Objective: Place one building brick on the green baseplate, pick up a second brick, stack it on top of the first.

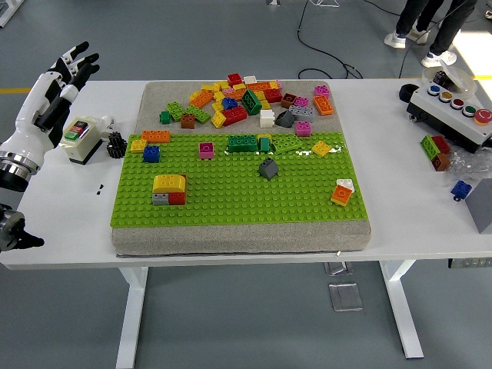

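Note:
The green baseplate (238, 184) lies on a grey mat in the middle of the table. A yellow brick (168, 183) sits on top of grey and red bricks at the plate's left. An orange brick rests on a white one at the right. A grey sloped brick (267, 167) stands near the centre. Several loose bricks (246, 100) are heaped on the mat behind the plate. My left hand (58, 84) hovers open at the table's far left, fingers spread, holding nothing. The right arm is out of sight.
A small white switch box (78, 137) and a black gear (116, 144) lie left of the mat. A button box (453, 108) and a few bricks (437, 151) sit at the right edge. People's legs (430, 27) show at the top right.

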Controlling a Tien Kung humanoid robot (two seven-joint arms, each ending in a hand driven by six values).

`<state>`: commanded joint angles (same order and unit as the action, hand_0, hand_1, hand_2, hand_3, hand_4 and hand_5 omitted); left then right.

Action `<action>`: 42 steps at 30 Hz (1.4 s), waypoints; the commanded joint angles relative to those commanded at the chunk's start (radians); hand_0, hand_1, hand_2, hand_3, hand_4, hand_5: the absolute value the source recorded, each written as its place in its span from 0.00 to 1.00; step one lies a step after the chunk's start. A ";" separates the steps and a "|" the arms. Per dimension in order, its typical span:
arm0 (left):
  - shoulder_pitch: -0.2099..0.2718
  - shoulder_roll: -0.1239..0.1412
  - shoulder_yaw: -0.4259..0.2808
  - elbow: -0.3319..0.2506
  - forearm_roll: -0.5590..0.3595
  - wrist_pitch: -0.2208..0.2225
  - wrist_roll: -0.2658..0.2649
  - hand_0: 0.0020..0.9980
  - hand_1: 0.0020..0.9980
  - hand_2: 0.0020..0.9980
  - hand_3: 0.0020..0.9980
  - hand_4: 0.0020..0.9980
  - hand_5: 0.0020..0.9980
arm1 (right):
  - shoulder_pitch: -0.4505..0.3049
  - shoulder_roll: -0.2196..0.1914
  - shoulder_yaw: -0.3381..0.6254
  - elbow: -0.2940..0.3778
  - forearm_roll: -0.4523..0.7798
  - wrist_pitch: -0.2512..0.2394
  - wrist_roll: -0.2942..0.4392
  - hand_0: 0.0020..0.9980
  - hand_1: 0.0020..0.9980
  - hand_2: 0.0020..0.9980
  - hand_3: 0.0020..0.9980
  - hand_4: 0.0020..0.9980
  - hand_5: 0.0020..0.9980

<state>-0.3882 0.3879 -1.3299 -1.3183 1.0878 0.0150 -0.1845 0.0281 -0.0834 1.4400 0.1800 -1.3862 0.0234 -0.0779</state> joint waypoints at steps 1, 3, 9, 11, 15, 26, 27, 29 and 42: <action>-0.003 0.001 0.000 0.001 0.002 0.000 0.001 0.98 0.90 0.90 0.91 1.00 0.61 | -0.001 0.000 0.002 0.000 0.002 0.000 0.000 0.75 0.68 0.73 0.72 0.95 0.48; -0.007 0.004 0.000 0.004 0.004 -0.001 0.002 0.98 0.90 0.90 0.91 1.00 0.61 | -0.002 0.000 0.005 0.000 0.004 0.000 0.001 0.75 0.68 0.73 0.72 0.95 0.48; -0.033 0.018 0.010 0.017 0.016 -0.011 0.007 0.99 0.90 0.90 0.92 1.00 0.58 | -0.004 -0.003 0.008 0.000 0.010 0.002 0.002 0.75 0.68 0.73 0.72 0.94 0.48; -0.039 0.023 0.014 0.022 0.027 -0.019 0.007 0.96 0.88 0.88 0.91 1.00 0.46 | -0.002 -0.004 0.008 0.000 0.011 0.001 0.002 0.75 0.68 0.73 0.71 0.94 0.48; -0.050 0.026 0.020 0.028 0.062 -0.022 0.010 0.96 0.88 0.88 0.91 1.00 0.46 | 0.000 -0.004 0.007 0.000 0.014 0.000 0.003 0.75 0.68 0.73 0.71 0.94 0.48; -0.079 0.028 0.021 0.040 0.125 -0.017 0.010 0.89 0.82 0.84 0.87 1.00 0.22 | 0.002 -0.006 0.006 0.000 0.016 0.001 0.005 0.75 0.68 0.73 0.69 0.91 0.47; -0.080 0.027 0.021 0.041 0.127 -0.014 0.009 0.89 0.82 0.84 0.87 1.00 0.22 | 0.002 -0.006 0.007 0.000 0.016 0.001 0.005 0.75 0.68 0.73 0.69 0.91 0.47; -0.083 0.024 0.022 0.045 0.126 -0.003 0.004 0.89 0.82 0.83 0.87 1.00 0.20 | 0.001 -0.006 0.007 0.000 0.015 0.002 0.006 0.75 0.68 0.73 0.69 0.91 0.46; -0.102 0.023 0.032 0.071 0.112 0.060 -0.027 0.79 0.75 0.74 0.77 0.90 0.07 | -0.002 -0.007 0.002 0.000 0.011 0.005 0.008 0.75 0.68 0.73 0.68 0.91 0.46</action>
<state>-0.4904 0.4112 -1.2984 -1.2470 1.1994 0.0750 -0.2119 0.0265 -0.0902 1.4416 0.1800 -1.3750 0.0279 -0.0698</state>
